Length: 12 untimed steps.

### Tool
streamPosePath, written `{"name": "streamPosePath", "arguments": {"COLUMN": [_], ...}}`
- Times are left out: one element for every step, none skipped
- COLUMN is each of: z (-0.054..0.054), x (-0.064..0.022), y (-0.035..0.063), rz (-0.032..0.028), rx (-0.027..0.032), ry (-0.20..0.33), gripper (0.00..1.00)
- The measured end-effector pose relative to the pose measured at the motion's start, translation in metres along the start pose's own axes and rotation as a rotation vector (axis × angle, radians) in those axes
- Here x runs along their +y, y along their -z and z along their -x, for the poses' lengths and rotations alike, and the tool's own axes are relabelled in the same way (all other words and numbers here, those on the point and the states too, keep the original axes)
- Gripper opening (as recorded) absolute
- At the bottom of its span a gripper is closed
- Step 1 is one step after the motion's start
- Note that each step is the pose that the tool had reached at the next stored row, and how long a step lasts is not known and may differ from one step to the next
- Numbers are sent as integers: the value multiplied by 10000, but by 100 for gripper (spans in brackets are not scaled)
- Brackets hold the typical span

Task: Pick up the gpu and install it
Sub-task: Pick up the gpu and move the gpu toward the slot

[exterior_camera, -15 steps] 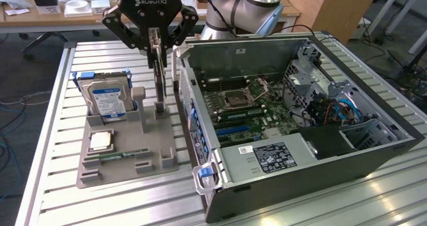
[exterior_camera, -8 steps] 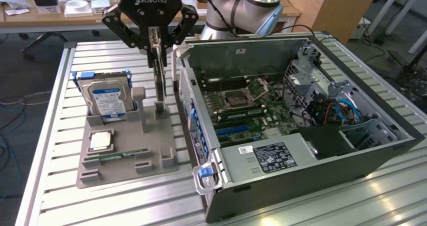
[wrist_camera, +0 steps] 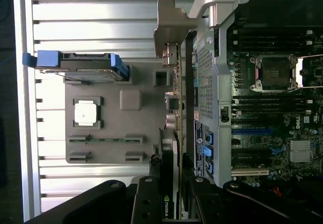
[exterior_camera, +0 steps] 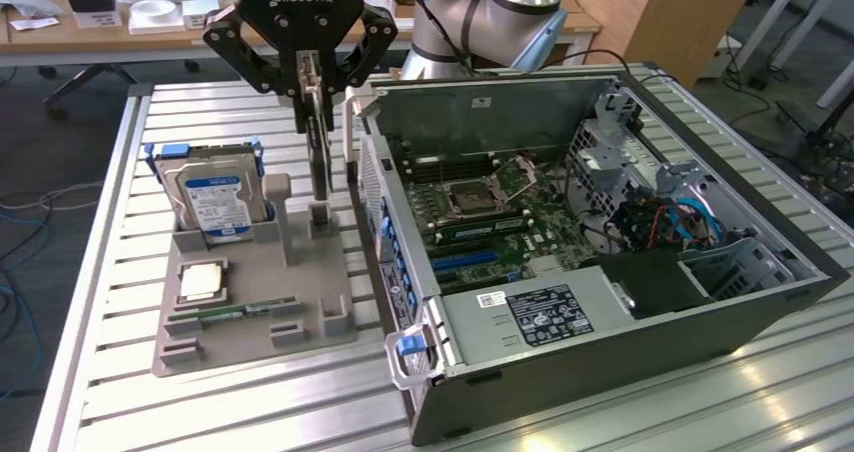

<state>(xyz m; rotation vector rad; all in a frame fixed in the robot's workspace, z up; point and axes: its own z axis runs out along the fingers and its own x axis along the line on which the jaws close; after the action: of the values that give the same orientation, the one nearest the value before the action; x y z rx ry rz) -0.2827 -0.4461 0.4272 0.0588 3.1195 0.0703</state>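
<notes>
Gpu [exterior_camera: 320,152] hung edge-on straight below the gripper [exterior_camera: 315,84], whose fingers were clamped on its top edge, a hold we judged suited to a vertical slot. Its lower end was at the grey holder [exterior_camera: 254,332] beneath, between the hard drive [exterior_camera: 214,197] and the open computer case [exterior_camera: 747,312].

Slatted table [exterior_camera: 200,402], grey fixture [exterior_camera: 234,349], open computer case [exterior_camera: 667,324]
</notes>
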Motion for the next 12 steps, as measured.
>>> {"name": "streamPosePath", "arguments": {"z": [0,0,0,0,2,7,12,19,28,39,54,70], "x": [0,0,0,0,0,1,0,1,1,2,2,3], "y": [0,0,0,0,0,1,0,0,-1,0,-1,-1], "rz": [0,0,0,1,0,0,0,1,3,4,6,8], "rx": [0,0,0,0,0,1,0,0,0,1,1,0], "ry": [0,0,-1,0,-2,0,1,1,0,0,0,-1], "gripper": [27,27,27,27,27,27,27,27,27,27,27,27]}}
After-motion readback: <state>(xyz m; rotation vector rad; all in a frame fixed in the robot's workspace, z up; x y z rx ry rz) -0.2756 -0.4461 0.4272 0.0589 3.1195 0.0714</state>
